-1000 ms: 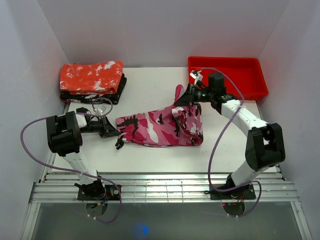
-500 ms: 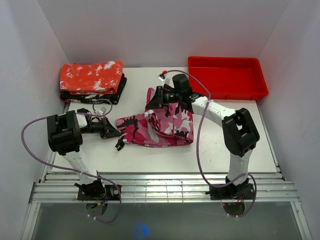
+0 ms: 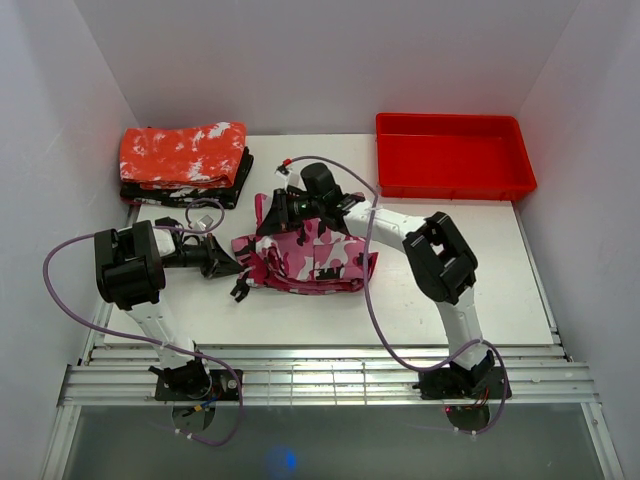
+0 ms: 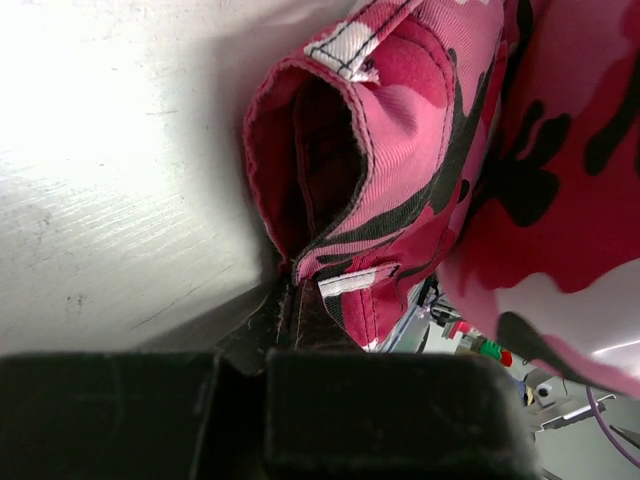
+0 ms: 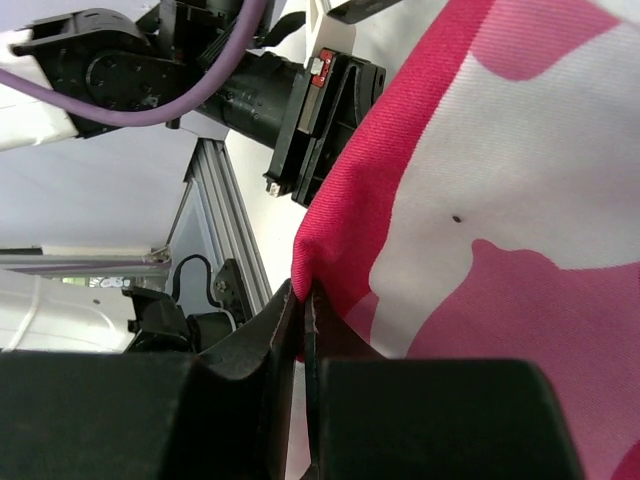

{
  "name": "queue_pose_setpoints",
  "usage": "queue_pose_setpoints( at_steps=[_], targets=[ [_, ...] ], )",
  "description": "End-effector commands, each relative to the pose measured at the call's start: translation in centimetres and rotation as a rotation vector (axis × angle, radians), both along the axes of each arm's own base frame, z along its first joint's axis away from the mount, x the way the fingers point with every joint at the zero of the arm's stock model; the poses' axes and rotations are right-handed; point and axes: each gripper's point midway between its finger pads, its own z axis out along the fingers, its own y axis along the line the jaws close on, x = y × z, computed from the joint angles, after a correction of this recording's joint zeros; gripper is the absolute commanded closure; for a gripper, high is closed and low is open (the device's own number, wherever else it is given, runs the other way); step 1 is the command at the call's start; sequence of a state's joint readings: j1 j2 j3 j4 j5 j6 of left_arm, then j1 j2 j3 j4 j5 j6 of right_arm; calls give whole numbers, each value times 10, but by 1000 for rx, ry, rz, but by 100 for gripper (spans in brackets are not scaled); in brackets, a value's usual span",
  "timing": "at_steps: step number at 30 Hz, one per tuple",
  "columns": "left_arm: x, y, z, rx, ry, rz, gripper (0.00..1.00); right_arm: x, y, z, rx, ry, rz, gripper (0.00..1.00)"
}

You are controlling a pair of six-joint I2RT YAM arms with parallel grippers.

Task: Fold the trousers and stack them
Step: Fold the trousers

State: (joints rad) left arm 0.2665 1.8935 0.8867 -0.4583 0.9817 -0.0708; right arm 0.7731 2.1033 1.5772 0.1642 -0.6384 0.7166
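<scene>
Right wrist | right hand (image 5: 300,305) clamps trousers (image 5: 480,180) | trousers cropped by frame

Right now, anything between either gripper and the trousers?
Nothing visible. The left gripper is shut on the trousers at the belt-loop end, and the right gripper is shut on another edge of the same cloth.

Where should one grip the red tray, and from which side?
Probably the near long wall of the red tray, coming down from above: it sits flat, the thin upright wall fits between two fingers, and that side lies closest to reach.
</scene>
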Motion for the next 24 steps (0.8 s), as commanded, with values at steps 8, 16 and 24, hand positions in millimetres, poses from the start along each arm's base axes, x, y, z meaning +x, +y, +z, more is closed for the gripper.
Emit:
queue_pose_setpoints(
  at_steps=[8,16,24],
  targets=[
    [-11,2,-22,76,31,-10,100,-6,54,9,92,-44,31,92],
    [-11,2,-21,82,28,-2,100,-2,67,-6,83,-18,4,92],
    [-12,2,-18,86,30,13,100,6,81,-17,74,-37,-28,92]
  ],
)
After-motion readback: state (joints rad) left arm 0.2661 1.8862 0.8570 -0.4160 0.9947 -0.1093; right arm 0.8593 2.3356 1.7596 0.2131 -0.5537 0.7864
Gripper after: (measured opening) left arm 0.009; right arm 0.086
